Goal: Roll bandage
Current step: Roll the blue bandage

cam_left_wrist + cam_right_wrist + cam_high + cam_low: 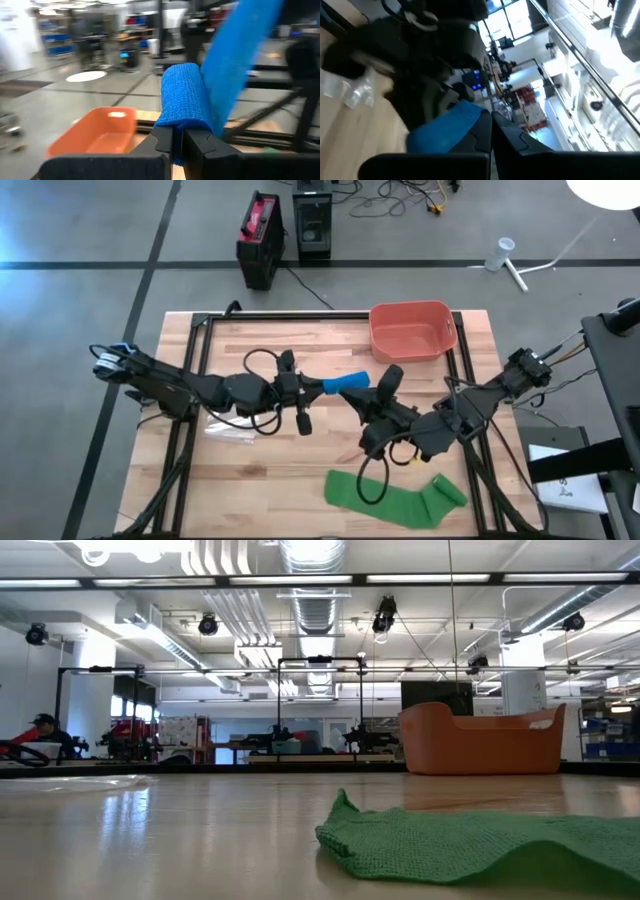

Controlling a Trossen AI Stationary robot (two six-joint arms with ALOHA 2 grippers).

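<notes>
Above the middle of the wooden slatted tabletop [250, 480], between the two dark arms: blue elastic bandage [345, 383], held off the surface, partly wound into a stubby roll with a loose tail running off toward the right arm. Left gripper [177, 142] clenched on the rolled end, fingers pinched tight under the blue cylinder. Right gripper [490, 125] likewise clamped shut, the blue tail lying right against its fingers and apparently pinched there, though the exact contact hard to make out. Rolling judged under way but unfinished: a short roll formed, a strip of tail left to wind in, so more turning and feeding probably needed before the blue piece counts as done. Near the front right edge, flat green crinkled bandage [395, 495] spread out on the wood, only its far right end curled, seemingly untouched and waiting. At the back right, empty orange plastic bin [412, 330]. Left of centre, small clear plastic wrapper [232, 430] lying on the boards. Beyond the tabletop, grey concrete floor, black and red case [258, 240] with cables, and a large open workshop with ceiling ducts, strip lights and distant shelving.
</notes>
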